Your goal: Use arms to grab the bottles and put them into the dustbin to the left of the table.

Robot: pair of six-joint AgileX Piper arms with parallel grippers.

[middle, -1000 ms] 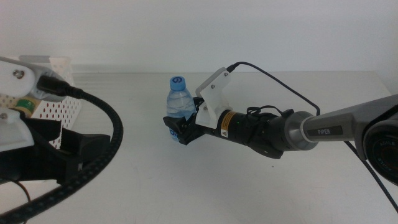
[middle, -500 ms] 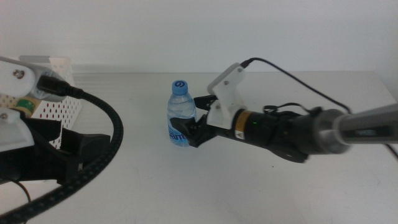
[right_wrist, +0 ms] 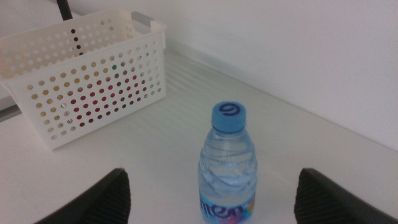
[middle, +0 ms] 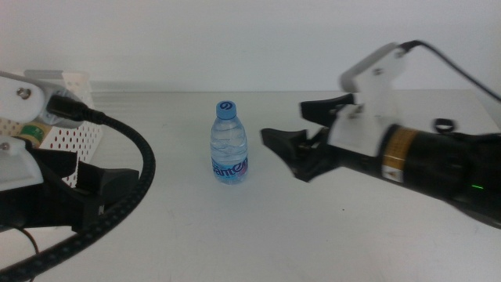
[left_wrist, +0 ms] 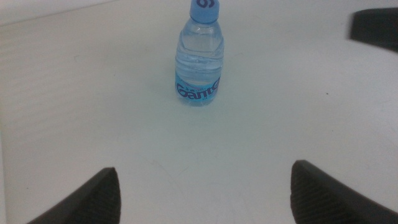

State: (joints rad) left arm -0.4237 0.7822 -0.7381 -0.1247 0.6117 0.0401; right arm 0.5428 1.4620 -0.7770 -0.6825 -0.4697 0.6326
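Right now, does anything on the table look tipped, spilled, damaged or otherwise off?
Nothing stands out. The water bottle stands upright on the table, cap on, no liquid around it. The right gripper is open beside it, not touching. The dustbin sits upright. The left gripper waits open, facing the bottle.

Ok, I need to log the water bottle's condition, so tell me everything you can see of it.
The water bottle is small, clear plastic, with a blue cap printed with a dark blue swirl and a blue label band low on its ribbed body. It looks full of clear water, capped and undented. It stands upright on the white table, nothing touching it. The right gripper is open beside it, apart from it; the left gripper faces it, open.
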